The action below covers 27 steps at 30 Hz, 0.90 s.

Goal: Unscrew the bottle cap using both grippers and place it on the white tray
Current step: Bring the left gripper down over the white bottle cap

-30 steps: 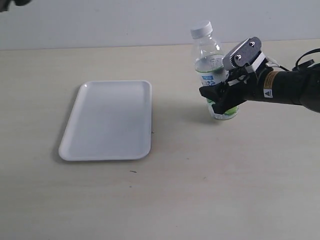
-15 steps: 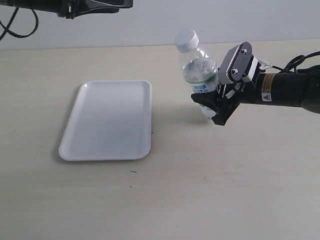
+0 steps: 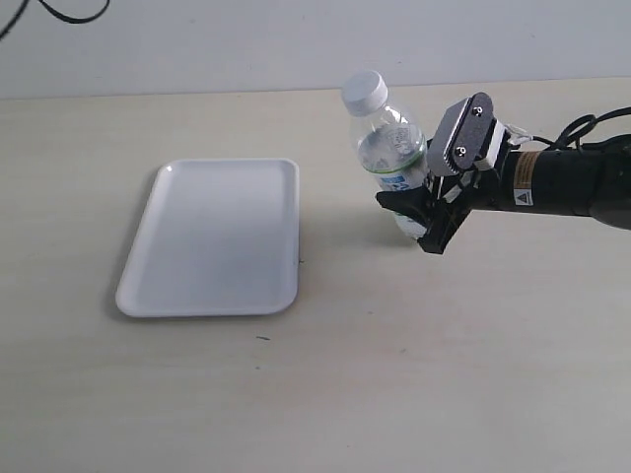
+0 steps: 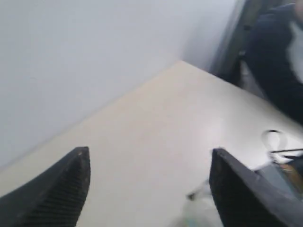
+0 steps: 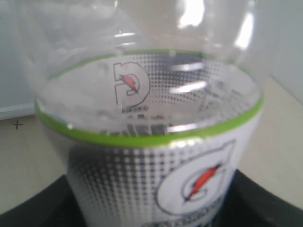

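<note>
Holding the bottle (image 3: 392, 143) tilted toward the white tray (image 3: 212, 236) — right hand (image 3: 418, 219) pinching its label, bottle cap (image 3: 364, 90) on.
Bare tabletop (image 3: 325, 394) between tray's edge and bottle, room in front too; left hand (image 4: 149, 153) spread, nothing between — gone from the exterior view's top edge, where it showed earlier; bottle already leaned a second ago.

Colours at the scene: we see a clear bottle (image 3: 392, 138) with a white bottle cap (image 3: 364, 89). Its label (image 5: 161, 184) is white with a grey dot pattern, a lime-green band and a red-orange bolt logo. The right gripper (image 3: 412, 222) is black with a grey plate (image 3: 463, 128) and a yellowish sticker (image 3: 525, 175). The left gripper (image 4: 149, 161) is black and finely ribbed. The white tray (image 3: 212, 236) is unpatterned, and the tabletop (image 3: 394, 374) is pale beige with faint wood grain.
</note>
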Each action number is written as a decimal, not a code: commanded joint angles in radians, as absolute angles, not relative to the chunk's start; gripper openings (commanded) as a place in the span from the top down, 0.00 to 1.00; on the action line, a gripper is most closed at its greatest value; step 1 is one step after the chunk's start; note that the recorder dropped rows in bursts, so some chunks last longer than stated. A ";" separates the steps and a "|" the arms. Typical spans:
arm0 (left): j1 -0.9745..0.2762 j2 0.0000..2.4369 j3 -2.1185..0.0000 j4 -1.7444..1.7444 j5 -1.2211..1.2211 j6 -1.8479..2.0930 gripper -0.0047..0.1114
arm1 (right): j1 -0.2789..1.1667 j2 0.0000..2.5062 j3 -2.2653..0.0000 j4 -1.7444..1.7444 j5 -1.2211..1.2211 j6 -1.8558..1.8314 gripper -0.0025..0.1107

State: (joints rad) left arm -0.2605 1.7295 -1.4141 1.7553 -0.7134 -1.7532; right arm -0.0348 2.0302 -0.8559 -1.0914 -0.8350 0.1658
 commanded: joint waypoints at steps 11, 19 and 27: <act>-0.252 1.723 -1.253 1.744 0.318 -0.913 0.37 | -0.034 2.026 -0.855 -1.057 -0.858 0.158 0.98; -0.269 1.721 -1.260 0.938 0.551 -0.271 0.37 | -0.034 2.026 -0.855 -1.046 -0.869 0.156 0.98; -0.273 1.720 -1.328 -0.435 0.802 0.631 0.37 | -0.034 2.026 -0.855 -1.057 -0.869 0.160 0.98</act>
